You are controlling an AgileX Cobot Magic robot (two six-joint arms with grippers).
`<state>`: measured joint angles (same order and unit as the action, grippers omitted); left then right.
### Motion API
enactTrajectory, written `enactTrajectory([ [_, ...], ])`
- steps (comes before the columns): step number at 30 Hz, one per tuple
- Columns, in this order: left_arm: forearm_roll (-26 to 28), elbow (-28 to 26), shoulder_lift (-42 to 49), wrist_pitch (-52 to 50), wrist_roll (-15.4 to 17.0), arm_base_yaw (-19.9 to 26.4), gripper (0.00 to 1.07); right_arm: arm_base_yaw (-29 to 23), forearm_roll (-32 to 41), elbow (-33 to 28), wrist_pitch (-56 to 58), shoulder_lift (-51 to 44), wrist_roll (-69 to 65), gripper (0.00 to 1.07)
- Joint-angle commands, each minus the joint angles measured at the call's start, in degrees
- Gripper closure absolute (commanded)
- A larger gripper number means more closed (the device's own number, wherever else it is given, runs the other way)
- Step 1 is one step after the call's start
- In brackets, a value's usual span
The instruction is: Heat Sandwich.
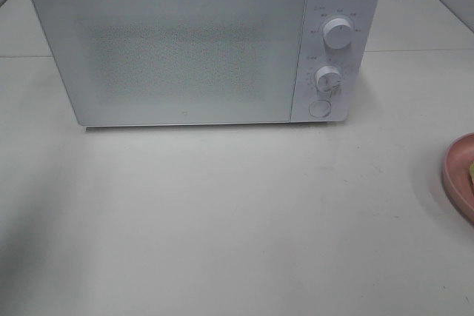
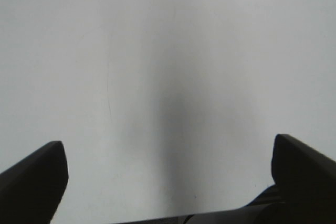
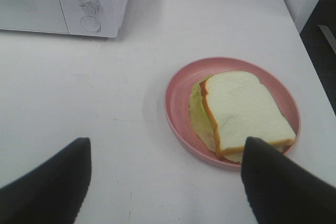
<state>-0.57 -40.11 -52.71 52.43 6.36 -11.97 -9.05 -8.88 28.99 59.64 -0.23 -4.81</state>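
a white microwave (image 1: 200,42) sits at the back of the pale worktop (image 1: 222,220) with its door shut. the door is frosted, so you cannot see inside. it has two round knobs (image 1: 338,35) and a round button (image 1: 319,107) on its right side.

from up high, only a sliver of the pink plate (image 1: 459,175) shows at the right edge; the rest is cut off, and the arms are not seen at all.

the right wrist view shows the whole plate, well apart from the microwave. the sandwich (image 3: 244,111) lies flat on it, with a pale yellow-green layer sticking out on one side.

the right claw (image 3: 165,182) is spread wide and holds nothing. one dark finger (image 3: 278,182) covers a corner of the sandwich and plate.

the left claw (image 2: 168,177) is wide too, holding nothing, with only bare worktop and a soft shadow under it.
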Motion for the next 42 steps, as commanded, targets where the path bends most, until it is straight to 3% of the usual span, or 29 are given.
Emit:
enactTrajectory([
  [1, 0.6, 4.0, 4.9, 2.3, 0.6, -0.1, 0.07, 0.5, -0.1, -0.1, -0.3, -1.5, 0.3, 0.31],
  [6, 1.0, 10.5, 10.9, 3.1, 0.5, -0.1, 0.07, 0.5, -0.1, -0.1, -0.3, -1.5, 0.5, 0.31],
  [27, 1.1, 11.7, 15.4, 6.6, 0.3, -0.1, 0.07, 0.5, -0.1, -0.1, -0.3, -1.5, 0.5, 0.31],
  [33, 1.0, 11.7, 21.5, 6.6, 0.3, -0.1, 0.07, 0.5, -0.1, -0.1, -0.3, -1.5, 0.5, 0.31],
  [37, 1.0, 11.7, 28.6, 6.6, 0.3, 1.7, 0.07, 0.5, -0.1, -0.1, -0.3, -1.5, 0.5, 0.31],
  [40, 1.0, 11.7, 37.0, 6.6, 0.3, 7.7, 0.07, 0.5, -0.1, -0.1, -0.3, -1.5, 0.5, 0.31],
  [42, 1.0, 11.7, 38.6, 6.6, 0.3, 9.0, 0.07, 0.5, -0.1, -0.1, -0.3, -1.5, 0.5, 0.31],
])
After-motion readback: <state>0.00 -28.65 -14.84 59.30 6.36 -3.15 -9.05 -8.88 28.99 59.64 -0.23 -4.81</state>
